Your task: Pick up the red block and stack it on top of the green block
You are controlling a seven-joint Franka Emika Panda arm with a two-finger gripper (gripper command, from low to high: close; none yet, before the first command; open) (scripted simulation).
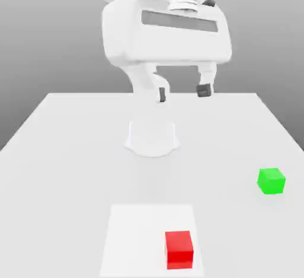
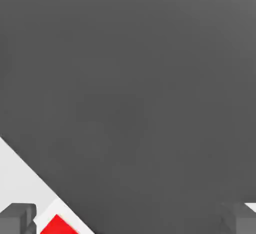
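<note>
The red block [image 1: 179,249] is a small plain cube lying on a pale square patch [image 1: 136,235] near the table's front edge. The green block [image 1: 271,180] sits on the table toward the exterior view's right, well apart from the red one. My gripper [image 1: 183,92] hangs high above the front of the table, open, with nothing between its dark fingertips [image 1: 203,91]. It is far from both blocks. In the hand view a corner of the red block [image 2: 58,226] shows beside one grey fingertip [image 2: 17,217], and the gripper [image 2: 130,220] stands wide.
The white table [image 1: 71,152] spreads across the exterior view. The arm's round white base [image 1: 152,137] stands at the table's middle back, well behind the hand.
</note>
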